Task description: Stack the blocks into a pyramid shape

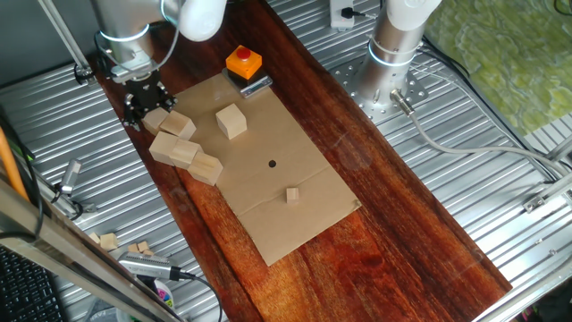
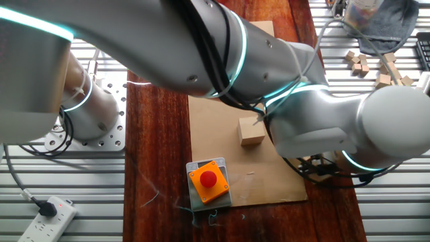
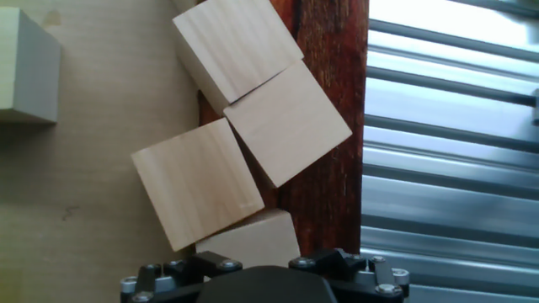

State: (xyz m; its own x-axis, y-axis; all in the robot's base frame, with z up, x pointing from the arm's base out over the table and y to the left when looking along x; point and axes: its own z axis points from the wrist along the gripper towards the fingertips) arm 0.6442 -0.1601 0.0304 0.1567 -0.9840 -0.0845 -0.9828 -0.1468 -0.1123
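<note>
A: Where are the pale cube-shaped wooden blocks (image 1: 183,148) found?

B: 5 are clustered at the edge of the dark wooden tabletop (image 1: 393,224); 1 is seen apart on the brown cardboard sheet (image 1: 277,192).

A: And the black pincer (image 1: 146,100)?

B: It is held over the cluster; it is open.

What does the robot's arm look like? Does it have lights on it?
The arm is made of fat, rounded silver-grey tubes with white ends. Thin glowing teal rings wrap around its joints, like little light bands. A dark cable runs along it. The gripper at the end is black, small and blocky, with little screws showing on it in the hand view.
</note>
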